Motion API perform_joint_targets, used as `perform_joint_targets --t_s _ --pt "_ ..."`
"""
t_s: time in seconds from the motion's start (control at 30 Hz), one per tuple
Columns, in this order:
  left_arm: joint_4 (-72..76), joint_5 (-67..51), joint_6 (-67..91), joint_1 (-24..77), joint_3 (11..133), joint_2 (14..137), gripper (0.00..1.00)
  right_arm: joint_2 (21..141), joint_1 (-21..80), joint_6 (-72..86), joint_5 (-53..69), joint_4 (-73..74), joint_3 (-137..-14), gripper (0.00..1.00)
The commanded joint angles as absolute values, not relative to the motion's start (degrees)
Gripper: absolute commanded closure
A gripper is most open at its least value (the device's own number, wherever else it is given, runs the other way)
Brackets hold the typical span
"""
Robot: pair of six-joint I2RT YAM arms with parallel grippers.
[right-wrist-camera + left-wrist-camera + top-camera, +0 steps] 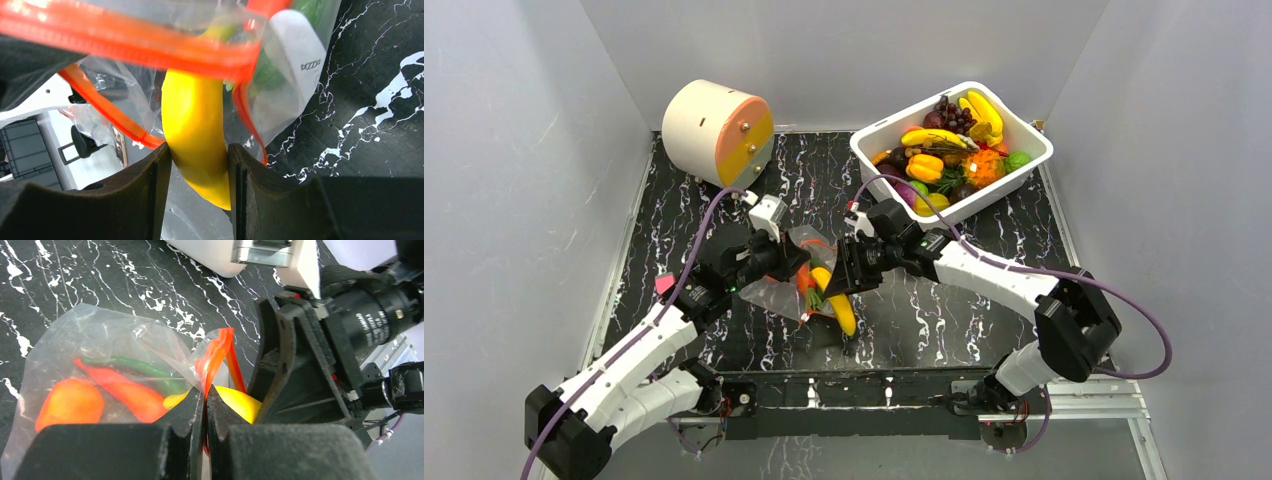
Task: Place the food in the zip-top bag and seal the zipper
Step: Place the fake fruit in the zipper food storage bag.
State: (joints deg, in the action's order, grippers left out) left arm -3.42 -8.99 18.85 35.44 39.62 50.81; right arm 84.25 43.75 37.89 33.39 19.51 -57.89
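Note:
The clear zip-top bag (796, 272) lies mid-table with its orange-red zipper (216, 356) open. Inside it are a red chili (125, 388), a green chili (137, 367) and an orange-yellow fruit (70, 402). My left gripper (786, 262) is shut on the zipper rim (205, 390) and holds the mouth up. My right gripper (842, 283) is shut on a yellow banana (195, 130), whose upper end passes through the zipper mouth (150, 42) into the bag. The banana also shows in the top view (837, 305) and in the left wrist view (240, 402).
A white tub (1034, 160) at the back right holds several more toy fruits and vegetables, among them bananas (984, 112) and grapes (949, 115). A cream and orange drum (719, 130) stands at the back left. Grey walls enclose the black marbled table (944, 320).

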Motion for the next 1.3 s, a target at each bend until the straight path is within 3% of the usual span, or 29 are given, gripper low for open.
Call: perform_joint_targets --t_s 0.0,0.3,1.27 --pt "-1.8 -13.3 18.8 35.7 39.3 49.2 1.0 84.9 44.0 40.0 32.6 15.3 -61.2 0.74" --pt "-1.6 -16.0 19.7 35.6 38.3 49.1 1.0 85.7 44.1 48.5 33.4 4.9 -59.2 0.73" --pt "6.8 -16.5 31.5 35.7 34.2 46.0 1.0 80.0 44.7 68.9 13.3 -14.5 -46.0 0.72"
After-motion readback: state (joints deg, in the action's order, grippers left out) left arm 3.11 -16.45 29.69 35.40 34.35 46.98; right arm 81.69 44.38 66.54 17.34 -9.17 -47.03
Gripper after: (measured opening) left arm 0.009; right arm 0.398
